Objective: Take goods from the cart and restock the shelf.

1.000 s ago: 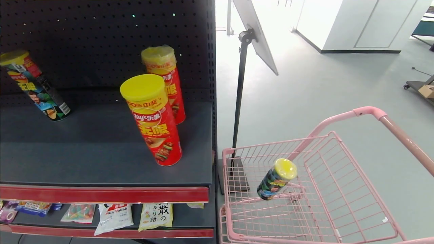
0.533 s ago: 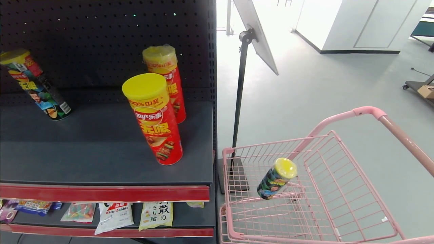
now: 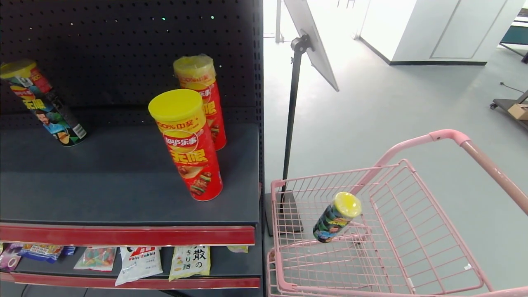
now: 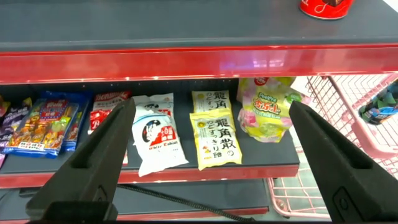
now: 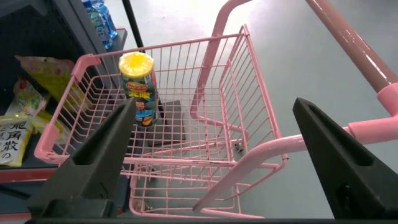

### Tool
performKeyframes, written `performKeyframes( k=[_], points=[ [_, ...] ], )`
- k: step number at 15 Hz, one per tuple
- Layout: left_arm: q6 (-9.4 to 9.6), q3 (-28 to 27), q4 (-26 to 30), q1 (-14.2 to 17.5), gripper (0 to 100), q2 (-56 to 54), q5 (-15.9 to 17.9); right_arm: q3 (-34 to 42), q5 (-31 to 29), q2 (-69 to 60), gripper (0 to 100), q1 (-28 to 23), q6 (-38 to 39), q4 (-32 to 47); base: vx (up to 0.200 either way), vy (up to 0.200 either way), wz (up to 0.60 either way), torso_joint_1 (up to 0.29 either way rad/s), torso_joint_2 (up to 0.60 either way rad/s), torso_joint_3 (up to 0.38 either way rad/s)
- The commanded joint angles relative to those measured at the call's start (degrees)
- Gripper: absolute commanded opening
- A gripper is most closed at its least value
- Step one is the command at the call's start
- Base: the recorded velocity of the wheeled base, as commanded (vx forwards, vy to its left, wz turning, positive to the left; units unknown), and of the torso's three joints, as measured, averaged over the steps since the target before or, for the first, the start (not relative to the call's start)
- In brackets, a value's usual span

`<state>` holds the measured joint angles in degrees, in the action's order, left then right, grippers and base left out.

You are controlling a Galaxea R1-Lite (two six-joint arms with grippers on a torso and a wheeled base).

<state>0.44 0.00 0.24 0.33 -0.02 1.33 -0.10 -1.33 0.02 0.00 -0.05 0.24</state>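
Note:
A dark chip can with a yellow lid (image 3: 337, 217) stands alone in the pink cart (image 3: 330, 175) to the right of the shelf. On the dark upper shelf (image 3: 103, 181) stand two red cans (image 3: 187, 144) with yellow lids, one behind the other, and a dark can (image 3: 39, 103) at the far left. My right gripper (image 5: 211, 155) hangs open above the cart (image 5: 261, 81), with the dark can (image 5: 140, 87) ahead of its fingers. My left gripper (image 4: 211, 155) is open below the upper shelf's red front edge (image 4: 186, 62), facing the lower shelf.
Snack packets (image 3: 138, 262) lie along the lower shelf (image 4: 249, 158). A black sign stand (image 3: 291, 119) rises between the shelf's end and the cart. The cart's handle (image 3: 449, 134) sticks up on its right. Open grey floor lies beyond.
The head view shifted slightly a second ago. No can, cart or gripper has visibly moved.

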Motion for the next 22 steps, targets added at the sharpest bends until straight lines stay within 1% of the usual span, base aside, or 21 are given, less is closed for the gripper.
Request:
performKeyframes(
  k=[1, 5, 7, 16, 22],
  points=[
    [0.0, 0.0, 0.0, 0.0, 100, 0.0, 0.0, 0.0, 0.0, 0.0, 100, -0.1, 0.0, 0.0, 0.0, 0.0, 0.0, 0.0, 0.0, 0.0],
    [0.0, 0.0, 0.0, 0.0, 100, 0.0, 0.0, 0.1, 0.0, 0.1, 100, 0.0, 0.0, 0.0, 0.0, 0.0, 0.0, 0.0, 0.0, 0.0],
    [0.0, 0.0, 0.0, 0.0, 100, 0.0, 0.0, 0.0, 0.0, 0.1, 100, 0.0, 0.0, 0.0, 0.0, 0.0, 0.0, -0.119, 0.25, 0.149],
    [0.0, 0.0, 0.0, 0.0, 100, 0.0, 0.0, 0.0, 0.0, 0.1, 100, -0.1, 0.0, 0.0, 0.0, 0.0, 0.0, -0.15, 0.37, 0.207],
    [0.0, 0.0, 0.0, 0.0, 100, 0.0, 0.0, 0.1, 0.0, 0.1, 100, 0.0, 0.0, 0.0, 0.0, 0.0, 0.0, -0.199, 0.51, 0.308]
  ],
)
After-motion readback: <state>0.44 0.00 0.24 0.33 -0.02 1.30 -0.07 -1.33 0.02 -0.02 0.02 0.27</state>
